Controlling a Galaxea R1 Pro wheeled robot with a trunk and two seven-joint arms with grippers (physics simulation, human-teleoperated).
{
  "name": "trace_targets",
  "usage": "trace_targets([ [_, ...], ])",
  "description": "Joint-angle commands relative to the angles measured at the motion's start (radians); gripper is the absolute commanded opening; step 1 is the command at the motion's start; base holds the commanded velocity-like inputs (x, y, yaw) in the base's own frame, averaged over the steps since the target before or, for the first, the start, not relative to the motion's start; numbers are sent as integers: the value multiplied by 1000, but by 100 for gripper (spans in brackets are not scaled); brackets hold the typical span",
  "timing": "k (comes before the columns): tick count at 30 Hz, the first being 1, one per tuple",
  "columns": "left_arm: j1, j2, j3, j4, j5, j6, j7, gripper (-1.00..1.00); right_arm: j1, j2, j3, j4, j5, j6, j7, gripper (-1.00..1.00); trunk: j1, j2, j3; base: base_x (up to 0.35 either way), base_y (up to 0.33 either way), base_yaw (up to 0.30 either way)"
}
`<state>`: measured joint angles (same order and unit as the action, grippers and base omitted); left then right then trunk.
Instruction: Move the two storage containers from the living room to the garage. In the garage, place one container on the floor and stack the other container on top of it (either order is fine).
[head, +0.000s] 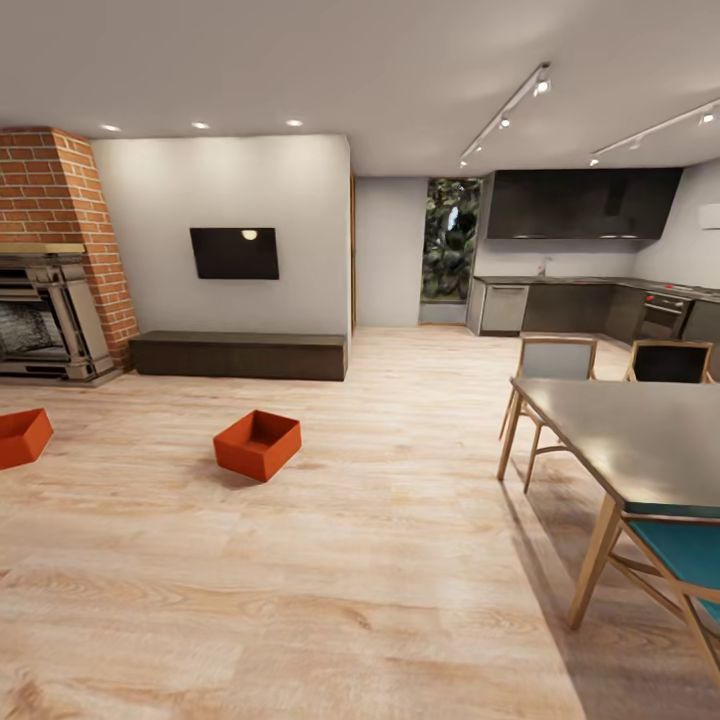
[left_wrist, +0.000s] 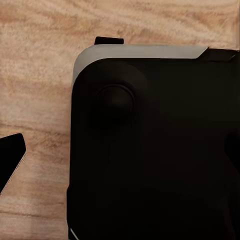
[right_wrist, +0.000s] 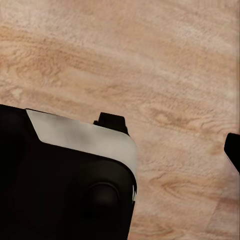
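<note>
Containers, two, red-orange, open-topped. First container sits on the light wood-plank floor of the living room, in open space ahead of the robot and to the left, in front of the low dark bench under the wall-mounted screen. Second container rests on the same floor further left, cut by the frame edge, near the brick fireplace. Dining desk with chairs stands at right, well apart from both. Wrist views: dark robot body over planks; each hand's opening cannot be told, nor its position relative to the containers.
</note>
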<state>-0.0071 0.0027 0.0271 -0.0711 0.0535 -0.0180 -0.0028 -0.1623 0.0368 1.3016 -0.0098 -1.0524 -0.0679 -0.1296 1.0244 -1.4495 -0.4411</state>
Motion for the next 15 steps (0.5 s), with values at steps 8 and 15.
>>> trace_targets([
  [8,-1,-1,1,0,6,-2,0,100,0,4,8,-1,-13,-1,-4,100,1,0,-1,323,0,0],
  [15,-1,-1,1,0,5,-2,0,100,0,3,4,-1,-17,-1,-4,100,1,0,-1,323,0,0],
])
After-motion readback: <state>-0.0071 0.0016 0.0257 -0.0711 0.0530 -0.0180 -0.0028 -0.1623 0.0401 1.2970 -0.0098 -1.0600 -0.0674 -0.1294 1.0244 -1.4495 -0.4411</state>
